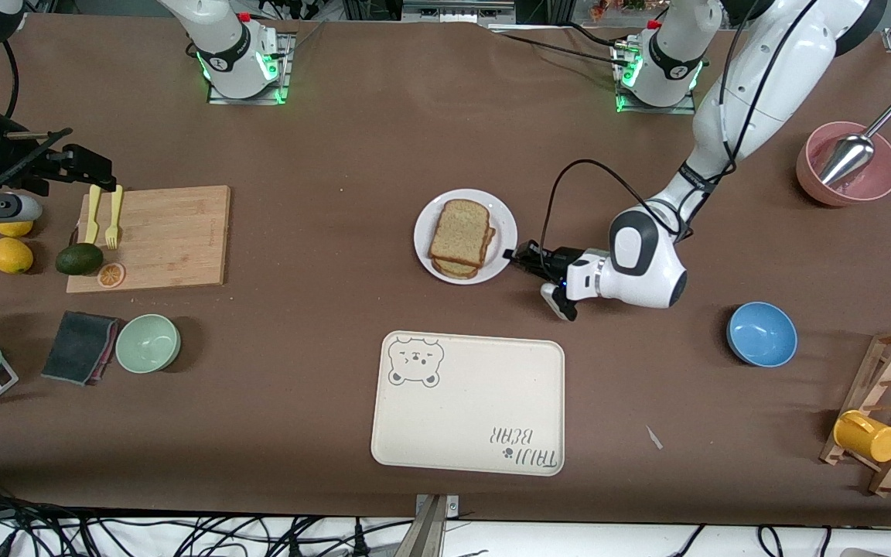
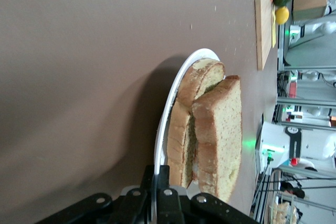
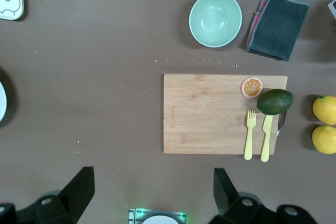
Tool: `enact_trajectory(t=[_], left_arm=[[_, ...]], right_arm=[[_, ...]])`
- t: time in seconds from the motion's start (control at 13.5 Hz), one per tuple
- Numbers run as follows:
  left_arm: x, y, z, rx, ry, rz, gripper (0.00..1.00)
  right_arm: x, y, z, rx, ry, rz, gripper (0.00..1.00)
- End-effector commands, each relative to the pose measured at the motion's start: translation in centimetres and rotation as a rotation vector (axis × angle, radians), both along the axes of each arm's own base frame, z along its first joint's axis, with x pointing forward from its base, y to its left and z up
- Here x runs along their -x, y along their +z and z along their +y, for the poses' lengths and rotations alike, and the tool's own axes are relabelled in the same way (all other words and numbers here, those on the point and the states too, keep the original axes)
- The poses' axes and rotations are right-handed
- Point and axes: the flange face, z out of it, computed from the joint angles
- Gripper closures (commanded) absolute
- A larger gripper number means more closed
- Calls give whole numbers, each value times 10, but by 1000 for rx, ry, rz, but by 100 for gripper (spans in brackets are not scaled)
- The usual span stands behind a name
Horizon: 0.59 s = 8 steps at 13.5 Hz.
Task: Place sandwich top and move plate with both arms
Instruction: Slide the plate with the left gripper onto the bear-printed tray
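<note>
Speckled brown sandwich top (image 1: 462,229) is lying on the white plate (image 1: 427,237), whose rim at four o'clock the left tool (image 1: 513,256) is clamping; right tool (image 3: 152,190), fingers spread wide, is hanging over the cutting board (image 3: 210,114).

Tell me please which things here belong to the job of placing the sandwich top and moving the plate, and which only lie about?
Belong to the job:
- sandwich top, on the stack
- plate
- left gripper, jaws shut on the plate's rim
- right gripper, jaws open, above the table
- bear tray

Only lying about:
- cutting board
- blue bowl
- green bowl
- pink bowl
</note>
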Motion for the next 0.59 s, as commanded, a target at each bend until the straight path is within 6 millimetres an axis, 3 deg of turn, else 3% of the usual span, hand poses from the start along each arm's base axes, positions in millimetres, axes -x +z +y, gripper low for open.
enact_trajectory(t=[0.0,0.52], left_arm=[[-35,36,10,52,111,-9,100],[-135,106,24,84,387,61,100]], right_arm=[[-1,10,-2,2,-15,-21,0],[0,9,-1,4,0,-13,0]])
